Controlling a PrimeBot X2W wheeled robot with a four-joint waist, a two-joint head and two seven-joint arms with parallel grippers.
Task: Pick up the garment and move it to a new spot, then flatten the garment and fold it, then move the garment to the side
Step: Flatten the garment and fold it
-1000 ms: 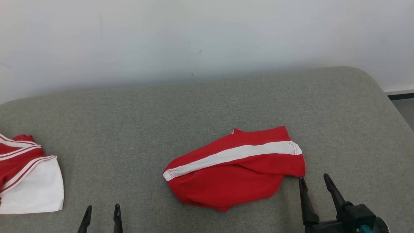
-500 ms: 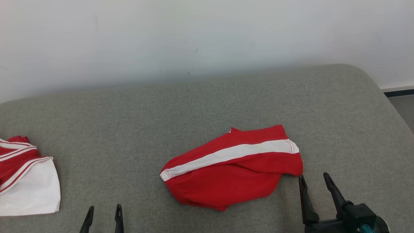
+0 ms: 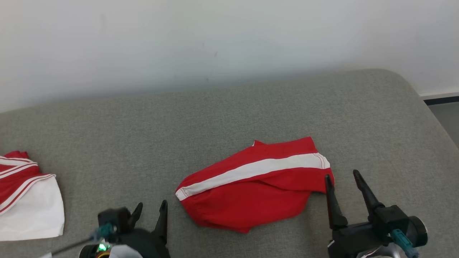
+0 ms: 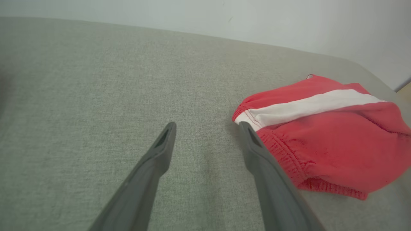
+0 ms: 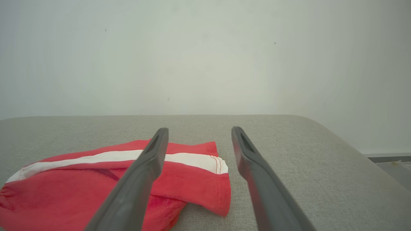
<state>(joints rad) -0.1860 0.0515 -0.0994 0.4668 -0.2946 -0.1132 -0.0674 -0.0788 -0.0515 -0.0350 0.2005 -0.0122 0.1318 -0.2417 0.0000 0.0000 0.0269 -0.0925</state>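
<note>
Garment (image 3: 251, 195): red cloth, loosely bunched, lying on the grey upholstered surface (image 3: 229, 118) a little right of centre in the head view.
White stripe (image 3: 251, 170): runs along the garment's far side, from its left end to its right hem.
Waistband (image 4: 282, 154): a gathered elastic edge at the garment's left end, seen in the left wrist view.
Left gripper (image 3: 151, 205): jaws spread wide and holding nothing; it sits near the surface's front edge, just left of the garment's left end, with bare grey fabric between the fingers.
Right gripper (image 3: 341, 174): jaws spread wide and holding nothing; it sits at the garment's right end. Its left finger crosses the red cloth left of the hem in the right wrist view and its right finger lies over bare grey; whether it touches the cloth cannot be told.
Second garment (image 3: 28, 204): red and white, lying at the surface's far left, well apart from the first.
Wall (image 3: 229, 43): pale and plain, behind the surface.
</note>
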